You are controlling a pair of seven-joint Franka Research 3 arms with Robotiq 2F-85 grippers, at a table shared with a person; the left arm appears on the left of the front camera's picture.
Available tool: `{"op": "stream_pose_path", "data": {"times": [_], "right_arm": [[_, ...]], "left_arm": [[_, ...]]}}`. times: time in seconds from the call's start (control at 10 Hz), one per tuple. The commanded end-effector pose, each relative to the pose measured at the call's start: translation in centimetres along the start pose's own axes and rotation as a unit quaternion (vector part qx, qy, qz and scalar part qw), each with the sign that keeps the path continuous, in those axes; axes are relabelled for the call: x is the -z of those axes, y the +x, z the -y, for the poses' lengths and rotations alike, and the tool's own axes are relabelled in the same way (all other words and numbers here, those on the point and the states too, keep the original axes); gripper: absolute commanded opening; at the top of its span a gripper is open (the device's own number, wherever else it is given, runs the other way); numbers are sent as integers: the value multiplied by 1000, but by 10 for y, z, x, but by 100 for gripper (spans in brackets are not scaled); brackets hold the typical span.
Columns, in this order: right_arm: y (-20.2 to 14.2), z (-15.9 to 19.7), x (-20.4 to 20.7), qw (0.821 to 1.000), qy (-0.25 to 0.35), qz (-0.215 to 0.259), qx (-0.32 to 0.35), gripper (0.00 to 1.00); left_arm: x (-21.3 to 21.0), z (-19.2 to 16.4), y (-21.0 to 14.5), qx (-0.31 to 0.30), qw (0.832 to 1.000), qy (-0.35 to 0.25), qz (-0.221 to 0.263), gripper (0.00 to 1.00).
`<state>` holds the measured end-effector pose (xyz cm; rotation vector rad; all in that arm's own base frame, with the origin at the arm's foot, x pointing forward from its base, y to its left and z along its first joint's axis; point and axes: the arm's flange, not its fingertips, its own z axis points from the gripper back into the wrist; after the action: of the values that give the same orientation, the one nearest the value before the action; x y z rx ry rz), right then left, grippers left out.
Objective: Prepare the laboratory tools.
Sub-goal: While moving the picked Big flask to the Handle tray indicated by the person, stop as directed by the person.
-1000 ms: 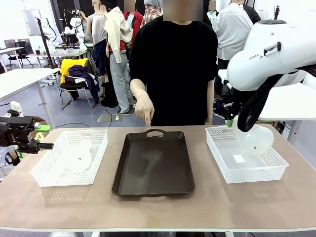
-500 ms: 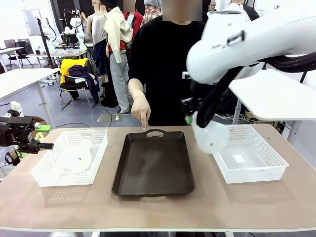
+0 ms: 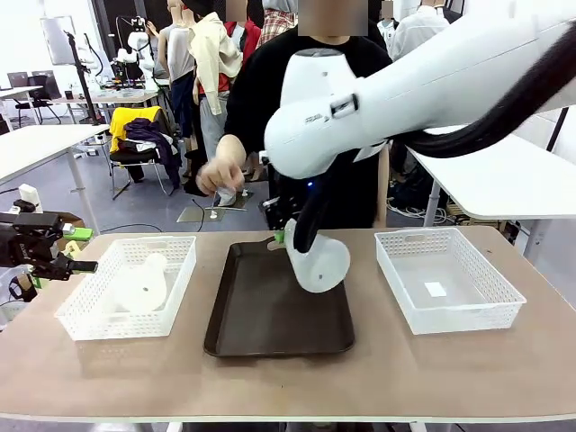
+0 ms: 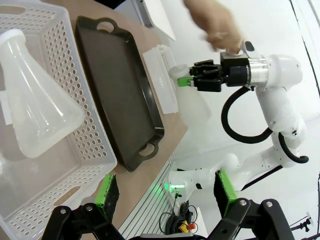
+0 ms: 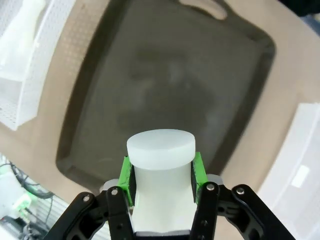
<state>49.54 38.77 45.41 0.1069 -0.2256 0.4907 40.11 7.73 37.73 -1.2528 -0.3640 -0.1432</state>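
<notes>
A frosted-white conical flask (image 3: 318,262) hangs tilted over the dark brown tray (image 3: 270,324), its neck (image 5: 160,165) clamped between the green pads of my right gripper (image 3: 290,237), which is shut on it. In the left wrist view the same flask (image 4: 194,102) hangs from that gripper (image 4: 186,81) beyond the tray (image 4: 120,95). A second flask (image 3: 140,284) lies on its side in the left white basket (image 3: 176,310), large in the left wrist view (image 4: 35,110). My left gripper (image 3: 83,255) hovers open beside that basket's left edge, its fingers (image 4: 108,192) spread and empty.
A white mesh basket (image 3: 490,310) stands right of the tray, with a small label on its floor. The person stands at the far side, one hand (image 3: 220,176) raised off the table. The tray's handle (image 5: 202,7) points toward the person.
My right arm has swung left with the flask, from above the right basket to above the tray. The person's hand has lifted away from the tray's handle. The left arm has stayed put.
</notes>
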Motion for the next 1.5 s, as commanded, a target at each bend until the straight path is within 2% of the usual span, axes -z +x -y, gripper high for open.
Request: {"op": "stream_pose_path", "data": {"times": [0.0, 0.5, 0.6, 1.4], "right_arm": [[22, -6, 14, 1000, -5, -12, 7, 0], [21, -4, 23, 1000, 9, -19, 21, 0], [22, -4, 31, 1000, 11, -19, 2, 0], [22, -4, 31, 1000, 11, -19, 2, 0]], "left_arm": [[-2, 2, 0, 5, 1000, -6, 2, 100], [-2, 2, 0, 5, 1000, -6, 2, 100], [-2, 2, 0, 5, 1000, -6, 2, 100], [-2, 2, 0, 5, 1000, -6, 2, 100]]}}
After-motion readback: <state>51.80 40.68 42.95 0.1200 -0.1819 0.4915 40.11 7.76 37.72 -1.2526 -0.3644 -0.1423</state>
